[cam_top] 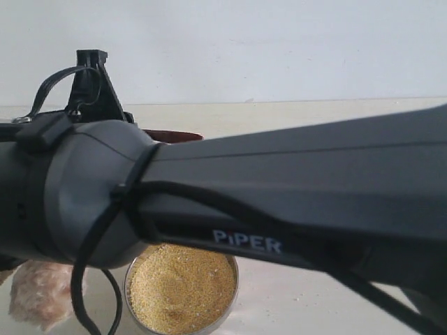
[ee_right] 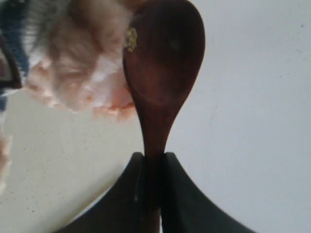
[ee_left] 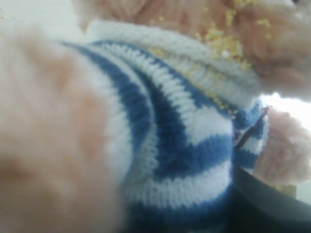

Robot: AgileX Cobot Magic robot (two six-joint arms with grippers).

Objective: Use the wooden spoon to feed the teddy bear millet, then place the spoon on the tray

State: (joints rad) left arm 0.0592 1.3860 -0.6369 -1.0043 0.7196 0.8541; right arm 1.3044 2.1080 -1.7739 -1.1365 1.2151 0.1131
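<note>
The right claw (ee_right: 151, 158) is pressed together on the thin handle of the wooden spoon (ee_right: 163, 73). The spoon's oval bowl, with a few grains of millet (ee_right: 130, 39) stuck at its edge, sits just beside the teddy bear (ee_right: 77, 63). Only a dark part of the left claw (ee_left: 265, 204) shows against the bear's striped shirt, so I cannot tell whether it grips. A black arm (cam_top: 279, 181) crosses the scene, and the metal bowl (cam_top: 236, 283) of millet stands near, at centre on the tabletop (cam_top: 293, 307) — just right of the bear.
</note>
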